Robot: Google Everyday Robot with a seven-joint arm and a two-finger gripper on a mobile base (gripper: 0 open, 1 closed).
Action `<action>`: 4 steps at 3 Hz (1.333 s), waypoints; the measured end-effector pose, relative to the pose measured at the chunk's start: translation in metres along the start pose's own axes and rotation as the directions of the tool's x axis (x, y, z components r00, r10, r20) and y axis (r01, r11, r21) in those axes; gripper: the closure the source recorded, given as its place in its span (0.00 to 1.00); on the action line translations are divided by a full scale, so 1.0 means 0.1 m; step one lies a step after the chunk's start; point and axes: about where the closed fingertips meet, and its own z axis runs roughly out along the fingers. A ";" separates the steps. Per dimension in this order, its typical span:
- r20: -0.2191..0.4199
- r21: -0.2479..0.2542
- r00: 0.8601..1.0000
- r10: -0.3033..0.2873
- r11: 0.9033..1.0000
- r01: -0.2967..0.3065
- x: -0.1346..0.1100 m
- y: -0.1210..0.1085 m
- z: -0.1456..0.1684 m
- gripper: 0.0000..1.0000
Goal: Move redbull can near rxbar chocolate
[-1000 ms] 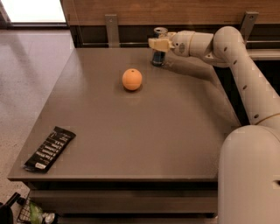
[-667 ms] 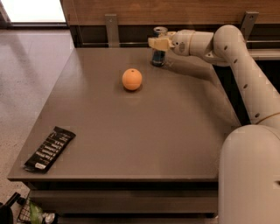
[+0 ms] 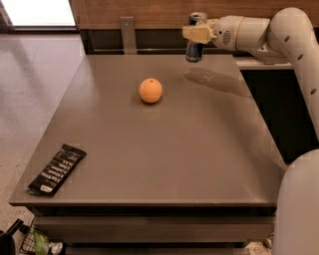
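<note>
**Can gripped at the far edge**

The redbull can (image 3: pixel 194 50) stands upright over the table's far right edge, the gripper (image 3: pixel 198 34) clamped around its middle. An orange (image 3: pixel 150 90) sits near it. The rxbar chocolate (image 3: pixel 56 169) lies well apart at the near left corner of the grey table (image 3: pixel 199 149). Pale floor (image 3: pixel 30 74) on the left, wood panelling (image 3: pixel 149 7) behind.

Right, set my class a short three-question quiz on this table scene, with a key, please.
1. True or false: the gripper grips the can over the table's far edge.
2. What sits roughly between the can and the snack bar? A) orange B) cup C) sponge
3. Fill in: the snack bar lies at the table's near-____ corner.
Key: 1 true; 2 A; 3 left.
</note>
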 end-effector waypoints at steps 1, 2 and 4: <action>0.013 -0.005 1.000 -0.004 1.000 0.004 -0.14 0.14 -0.18 1.00; 0.020 -0.015 1.000 -0.011 1.000 0.011 -0.22 0.37 -0.36 1.00; 0.010 -0.070 0.999 -0.035 0.997 0.036 -0.20 1.34 -0.60 1.00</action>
